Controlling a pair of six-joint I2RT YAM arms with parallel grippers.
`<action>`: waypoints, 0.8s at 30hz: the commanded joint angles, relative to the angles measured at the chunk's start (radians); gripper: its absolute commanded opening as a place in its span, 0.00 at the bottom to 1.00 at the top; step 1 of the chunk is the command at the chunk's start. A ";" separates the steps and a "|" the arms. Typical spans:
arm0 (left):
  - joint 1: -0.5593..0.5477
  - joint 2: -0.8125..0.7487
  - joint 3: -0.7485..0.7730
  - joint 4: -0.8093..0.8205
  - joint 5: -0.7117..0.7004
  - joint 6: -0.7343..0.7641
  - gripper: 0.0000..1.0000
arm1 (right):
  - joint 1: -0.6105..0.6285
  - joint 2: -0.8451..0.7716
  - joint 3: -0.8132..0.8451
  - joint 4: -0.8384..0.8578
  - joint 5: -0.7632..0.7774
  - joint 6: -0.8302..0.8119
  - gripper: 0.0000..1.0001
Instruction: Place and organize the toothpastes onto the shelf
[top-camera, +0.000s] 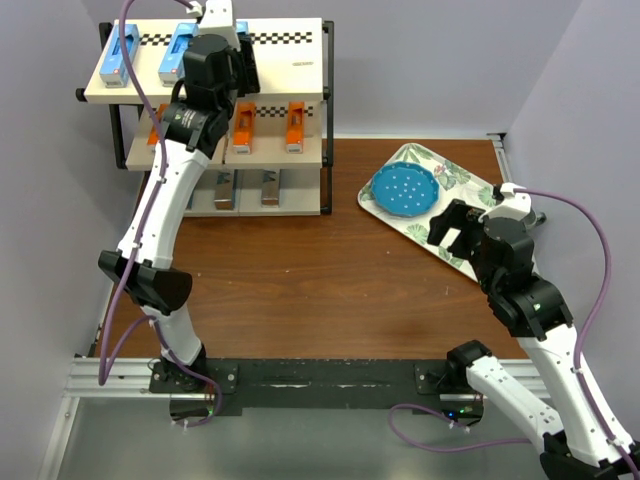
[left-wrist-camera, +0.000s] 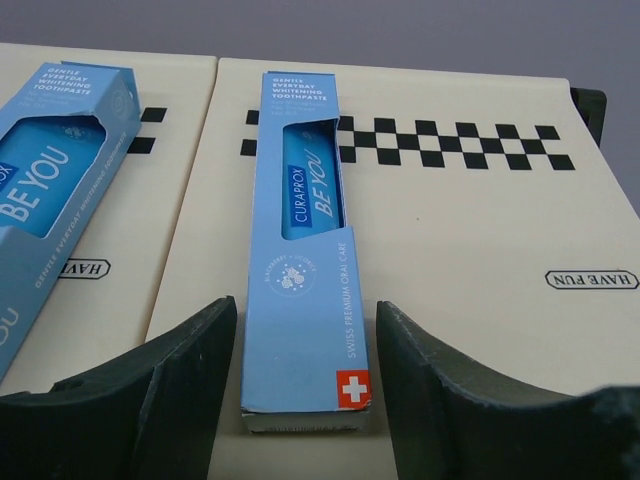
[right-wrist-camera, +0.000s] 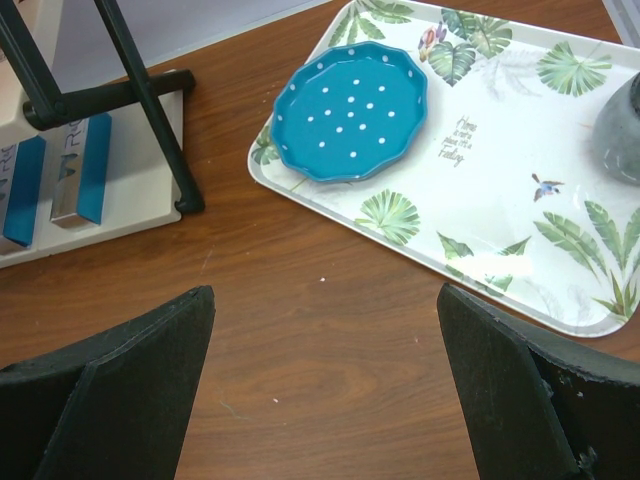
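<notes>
The left gripper (left-wrist-camera: 305, 310) is at the top tier of the shelf (top-camera: 290, 62). Its jaws are apart and stand on either side of a light blue toothpaste carton (left-wrist-camera: 300, 240), which lies flat on the cream board with its long axis running near to far. A thin sliver of board shows between each finger and the carton's sides, so I judge it set down rather than clamped. Straddling it lengthwise lines it up parallel to the second light blue carton (left-wrist-camera: 50, 190) just to its left. That suits the colour sorting seen from above: blue on top, orange cartons (top-camera: 295, 128) on the middle tier, silver-grey cartons (top-camera: 270, 187) on the bottom. The right gripper (top-camera: 455, 228) hangs well apart from the shelf, over the table (top-camera: 300, 280) at the near edge of the floral tray (right-wrist-camera: 480, 200), with its jaws spread wide and holding nothing. No carton shows on the tray, so this arm seems parked out of the way. The cartons are thin printed card, long and crisp-edged, and the blue one has a cut-out window; they look light and easy to dent, so they call for a gentle squeeze. The boards are smooth matte cream with a checkered strip, carried on black metal tubing. The table is brown wood grain, and the blue dish (right-wrist-camera: 350, 110) on the tray is scalloped, glossy and dotted white.
</notes>
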 joint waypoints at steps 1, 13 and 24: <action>0.008 -0.067 -0.009 0.071 0.012 0.008 0.69 | 0.002 -0.002 0.006 0.030 0.005 -0.014 0.98; 0.008 -0.363 -0.224 0.223 0.044 0.004 1.00 | 0.000 -0.048 0.034 -0.004 0.046 -0.062 0.98; 0.008 -0.933 -0.756 0.367 -0.011 0.067 1.00 | 0.003 -0.141 0.042 -0.014 0.130 -0.123 0.98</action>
